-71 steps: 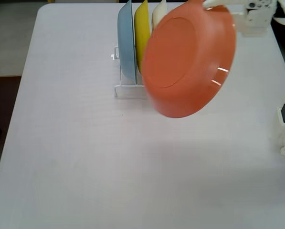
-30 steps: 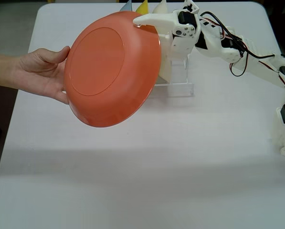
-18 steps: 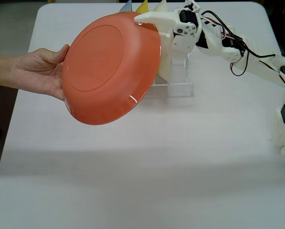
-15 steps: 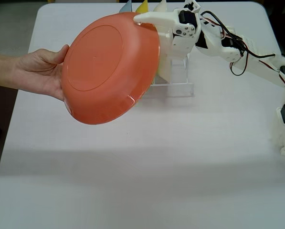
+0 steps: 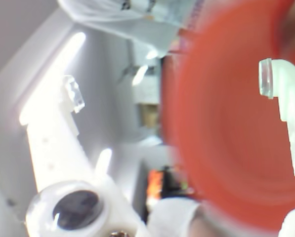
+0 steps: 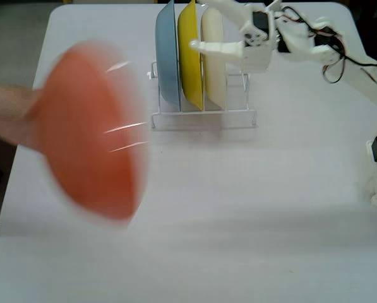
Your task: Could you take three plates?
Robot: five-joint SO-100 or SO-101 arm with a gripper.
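Observation:
The orange plate [image 6: 90, 158] is motion-blurred at the left of the fixed view, held off the table by a person's hand [image 6: 5, 120]. It fills the right of the wrist view [image 5: 226, 138], blurred, beyond the fingers. The yellow plate [image 6: 189, 76] and the cream-white plate [image 6: 215, 76] stand on edge in a wire rack [image 6: 204, 120]. My gripper [image 6: 199, 24] is open and empty at the top of these two plates, pointing left. In the wrist view my gripper [image 5: 169, 86] shows its two fingers far apart. I cannot tell whether a finger touches a plate.
A light blue plate [image 6: 167, 57] stands leftmost in the rack, next to the yellow one. My white arm [image 6: 359, 63] with loose wires reaches in from the right edge of the white table [image 6: 251, 208]. The person's hand enters from the left edge.

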